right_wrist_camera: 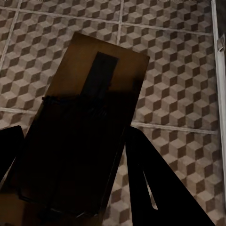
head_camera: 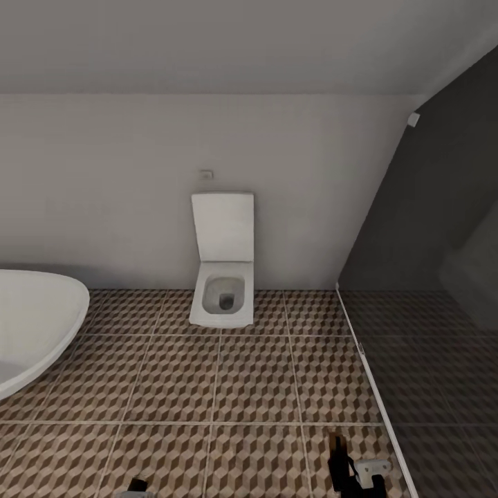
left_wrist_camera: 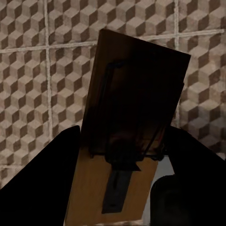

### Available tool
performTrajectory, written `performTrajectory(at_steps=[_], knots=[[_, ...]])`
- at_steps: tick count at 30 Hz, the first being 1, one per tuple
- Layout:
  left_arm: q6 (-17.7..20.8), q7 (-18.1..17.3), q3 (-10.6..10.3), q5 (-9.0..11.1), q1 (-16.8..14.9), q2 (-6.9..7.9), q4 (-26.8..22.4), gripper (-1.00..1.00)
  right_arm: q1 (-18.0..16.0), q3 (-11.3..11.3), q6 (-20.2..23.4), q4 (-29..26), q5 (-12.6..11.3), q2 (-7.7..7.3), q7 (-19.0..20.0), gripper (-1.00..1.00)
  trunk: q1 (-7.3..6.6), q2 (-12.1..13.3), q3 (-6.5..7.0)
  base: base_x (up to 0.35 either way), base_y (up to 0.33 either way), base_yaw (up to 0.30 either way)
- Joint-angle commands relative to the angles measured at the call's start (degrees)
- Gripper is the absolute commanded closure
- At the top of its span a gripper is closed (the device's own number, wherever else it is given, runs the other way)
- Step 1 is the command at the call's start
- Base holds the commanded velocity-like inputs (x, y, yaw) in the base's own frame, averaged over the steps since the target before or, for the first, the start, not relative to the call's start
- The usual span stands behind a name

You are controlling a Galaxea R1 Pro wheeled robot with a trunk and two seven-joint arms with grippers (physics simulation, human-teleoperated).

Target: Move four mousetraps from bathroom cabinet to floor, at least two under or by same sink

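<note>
You carried a mousetrap in each gripper across the bathroom floor (head_camera: 256,373), with the white toilet (head_camera: 223,290) against the far wall ahead, the rim of the bathtub (head_camera: 34,325) off to the left-arm side and a dark glass partition (head_camera: 429,277) on the right-arm side.

In the left wrist view, the left gripper (left_wrist_camera: 117,160) was clamped on a tan mousetrap (left_wrist_camera: 127,136), its dark fingers pressed against the board's two long edges; the board stood out beyond the fingertips, with its wire frame facing the camera. In the right wrist view, the right gripper (right_wrist_camera: 70,160) was likewise closed on a second mousetrap (right_wrist_camera: 89,117), which jutted forward past the fingertips over the patterned tiles.

Each board looked thin, stiff and light, so a pinch across the long edges near the middle should have held it. The smooth wooden edges could have slipped under a loose grip, and the wire was best left untouched.

Both traps hung above the tiles, clear of the floor. Neither the sink nor the cabinet lay ahead of either gripper.
</note>
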Motion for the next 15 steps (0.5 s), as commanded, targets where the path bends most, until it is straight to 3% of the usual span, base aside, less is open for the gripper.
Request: performTrajectory(at_steps=[1,8,15], knots=[[1.27,0.56,-0.39,0.1,-0.44,0.09,-1.09,1.0,-0.04,0.49,0.85,-1.0,-0.67,-0.05,-0.19,1.0,0.03,-0.09,-0.09,0.0,0.0,0.0],[12.66,0.62,-0.22,0.07,-5.05,0.4,-8.06,1.0,-0.02,0.48,7.98,-7.45,-0.67,0.09,-0.29,1.0,0.03,-0.09,-0.09,0.0,0.0,0.0],[23.42,0.57,-0.1,0.07,-14.88,0.37,-9.99,1.0,-0.06,0.45,18.58,-18.68,-0.67,0.63,-2.5,1.0,0.03,-0.09,-0.09,0.0,0.0,0.0]])
